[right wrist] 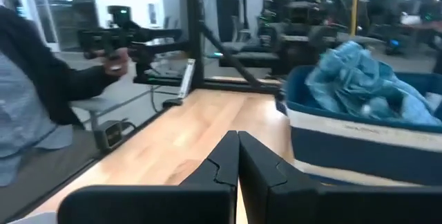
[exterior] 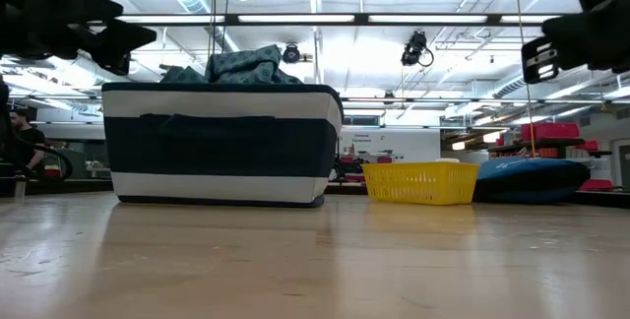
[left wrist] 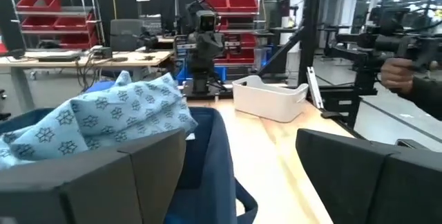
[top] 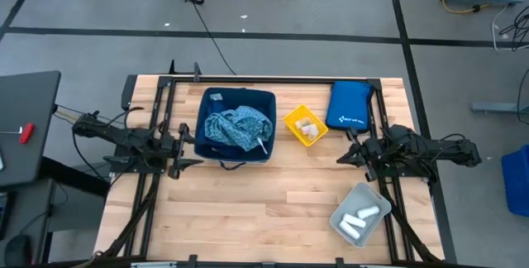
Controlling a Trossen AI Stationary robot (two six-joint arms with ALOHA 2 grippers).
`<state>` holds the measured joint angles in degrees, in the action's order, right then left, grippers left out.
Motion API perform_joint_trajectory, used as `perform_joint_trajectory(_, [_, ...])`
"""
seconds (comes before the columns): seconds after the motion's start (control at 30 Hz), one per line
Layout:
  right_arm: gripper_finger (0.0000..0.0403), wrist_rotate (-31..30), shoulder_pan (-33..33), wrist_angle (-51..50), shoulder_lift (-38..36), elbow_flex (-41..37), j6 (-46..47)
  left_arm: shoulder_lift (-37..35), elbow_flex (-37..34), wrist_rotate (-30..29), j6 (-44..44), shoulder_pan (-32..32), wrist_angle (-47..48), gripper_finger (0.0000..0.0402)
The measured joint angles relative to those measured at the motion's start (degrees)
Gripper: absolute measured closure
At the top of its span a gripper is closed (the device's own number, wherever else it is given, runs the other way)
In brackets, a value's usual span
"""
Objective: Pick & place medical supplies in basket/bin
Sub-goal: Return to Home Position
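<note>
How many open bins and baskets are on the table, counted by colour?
Blue bin: 1
Yellow basket: 1
Pale grey bin: 1
Total: 3

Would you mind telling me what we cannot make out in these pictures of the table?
High view: whatever lies under the teal cloth in the blue bin is covered by it.
Low view: the wall of the yellow basket hides its contents.
High view: the rolls in the grey bin are too small to count surely.
Right wrist view: the person is cut off by the picture's edge.
</note>
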<state>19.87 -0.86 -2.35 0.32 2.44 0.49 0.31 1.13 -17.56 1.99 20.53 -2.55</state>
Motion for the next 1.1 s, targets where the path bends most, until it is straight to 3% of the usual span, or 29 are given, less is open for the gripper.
perform_joint_trajectory(0.1, [0.0394, -2.9, 0.0, 2.1, 0.0, 0.0, -1.4, 0.0, 0.0, -3.4, 1.4, 0.0, -0.1, 0.013])
perform_joint_trajectory(0.27, [0.0394, -22.2, 0.0, -0.7, 0.0, 0.0, -1.3, 0.5, 0.0, -5.1, -0.3, 0.0, 0.0, 0.0133])
perform_joint_trajectory(0.33, [0.0394, -26.7, 0.0, -1.7, 0.2, 0.0, -1.4, 0.5, 0.0, -5.1, -0.5, 0.0, 0.0, 0.0133])
perform_joint_trajectory(0.77, [0.0394, -24.9, 0.0, -0.9, 0.4, 0.0, 5.0, 0.5, 0.0, -4.7, 0.3, 0.0, 0.2, 0.0133])
perform_joint_trajectory(1.1, [0.0394, -24.9, 0.0, -0.9, 0.4, 0.0, 1.2, 0.5, 0.0, -4.7, 0.7, 0.0, 0.0, 0.0133])
